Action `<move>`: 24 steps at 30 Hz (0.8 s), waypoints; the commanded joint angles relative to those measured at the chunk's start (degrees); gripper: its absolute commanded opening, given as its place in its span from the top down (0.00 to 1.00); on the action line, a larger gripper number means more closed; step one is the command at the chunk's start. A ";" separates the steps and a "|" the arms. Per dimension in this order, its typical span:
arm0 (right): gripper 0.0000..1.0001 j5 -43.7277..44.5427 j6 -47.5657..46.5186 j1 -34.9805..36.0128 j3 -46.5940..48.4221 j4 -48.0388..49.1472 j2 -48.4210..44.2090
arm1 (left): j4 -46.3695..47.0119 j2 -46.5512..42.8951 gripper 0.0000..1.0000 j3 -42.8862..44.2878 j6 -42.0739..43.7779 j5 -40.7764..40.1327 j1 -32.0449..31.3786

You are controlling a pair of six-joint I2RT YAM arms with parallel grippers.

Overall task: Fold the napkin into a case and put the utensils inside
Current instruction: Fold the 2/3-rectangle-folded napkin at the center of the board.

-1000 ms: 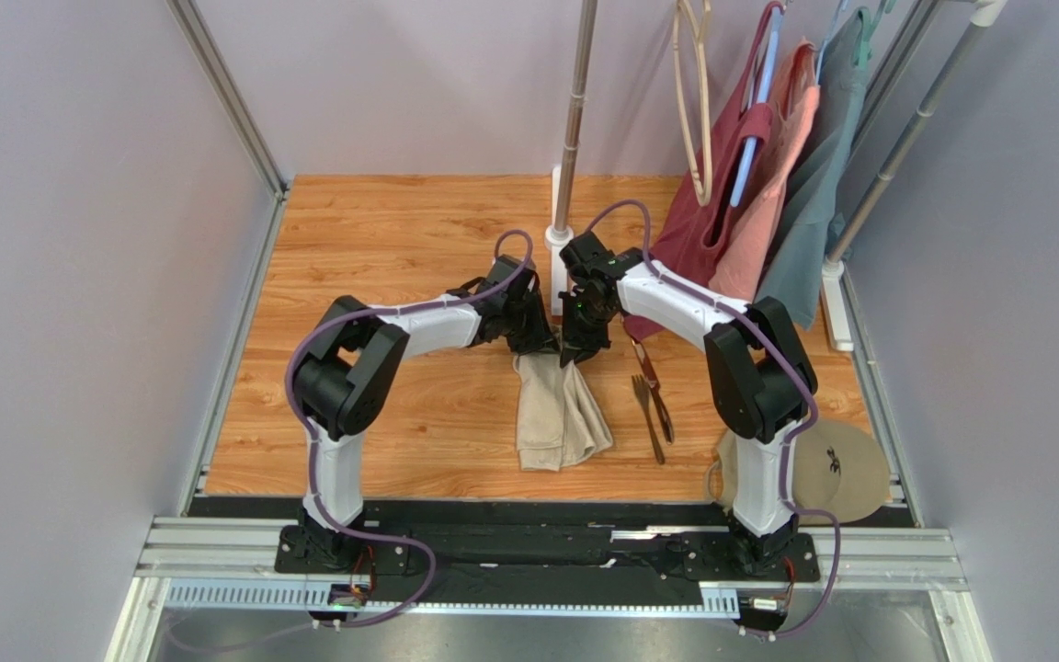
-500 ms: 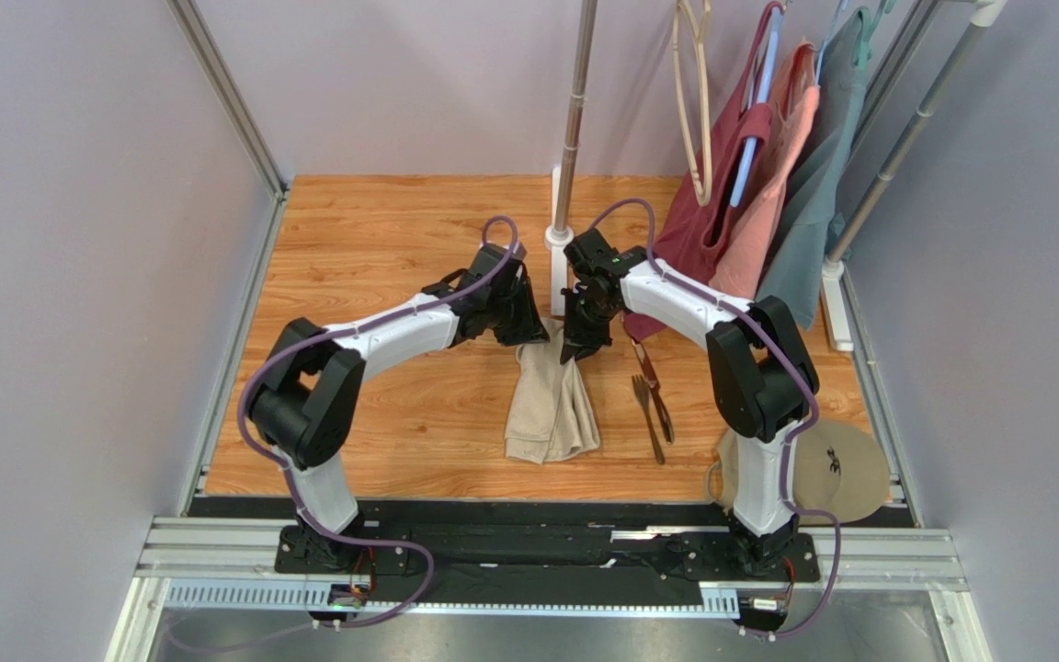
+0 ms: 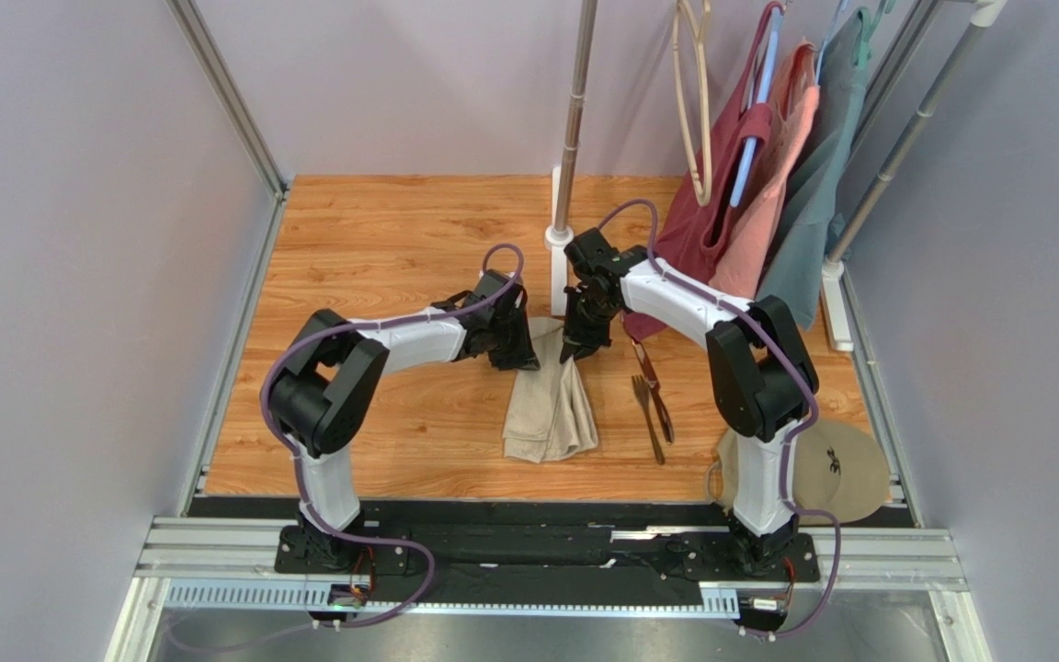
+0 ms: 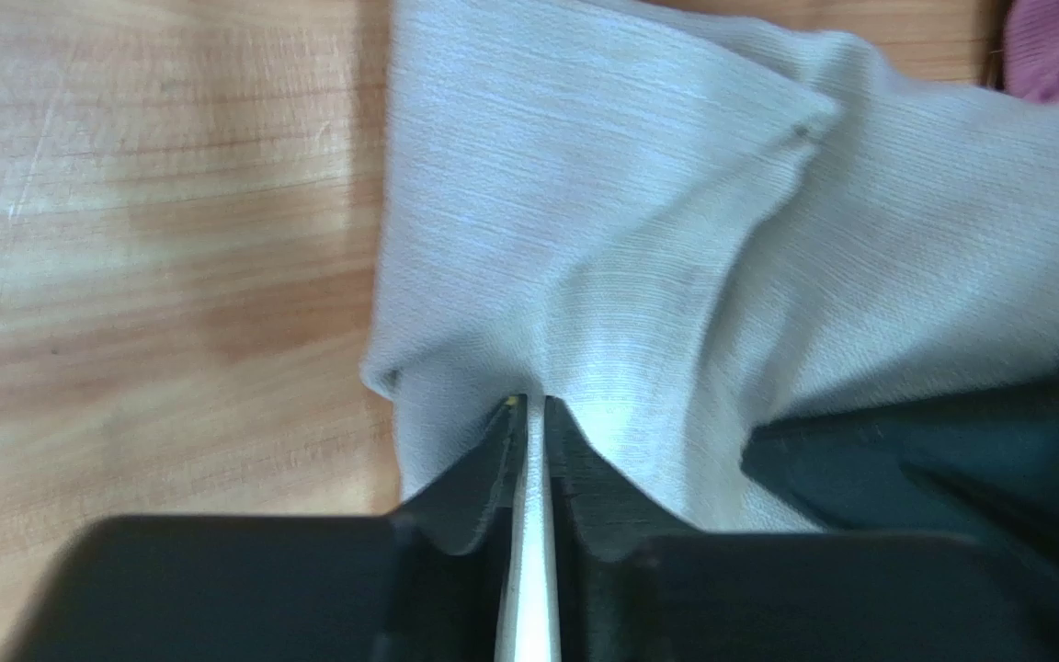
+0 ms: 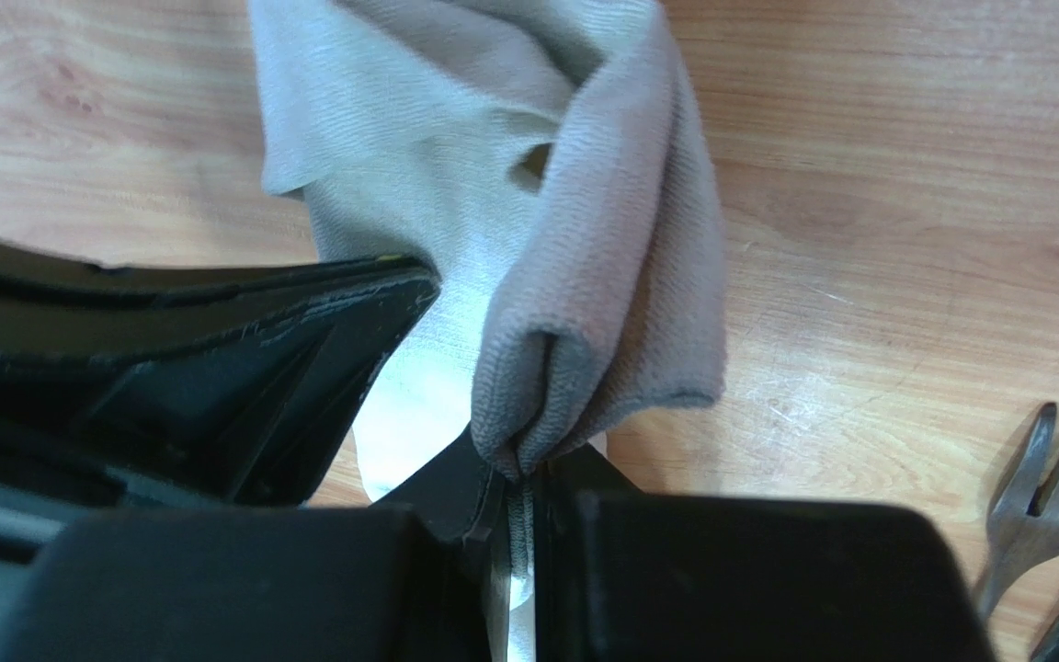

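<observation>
The wood-grain table (image 3: 383,276) carries a loosely folded beige napkin (image 3: 549,411) near its centre. Dark utensils (image 3: 651,400), a fork among them, lie just to its right, not touching it. A round tan disc (image 3: 825,469) sits at the near right corner. A white pole base (image 3: 559,251) stands farther back.

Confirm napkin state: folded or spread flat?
Folded. The napkin lies as a narrow, layered strip, not a flat square. Only the right end effector pinches cloth at its far end.

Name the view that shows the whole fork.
Top external: the fork lies in full view, just right of the napkin. The right wrist view catches only its tines at the lower right edge; the left wrist view shows none of it.
</observation>
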 commanded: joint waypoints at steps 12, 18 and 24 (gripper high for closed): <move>0.97 4.81 13.69 0.71 2.58 -3.18 1.05 | 10.18 -20.70 0.40 -10.17 7.94 -8.90 -11.77; 0.97 5.79 18.18 0.88 4.42 -6.78 0.87 | 8.17 -16.92 0.37 -7.89 7.25 -21.47 -17.85; 0.97 7.54 21.78 1.85 6.17 -9.86 0.52 | 5.00 -11.39 0.36 -2.18 4.96 -25.69 -19.34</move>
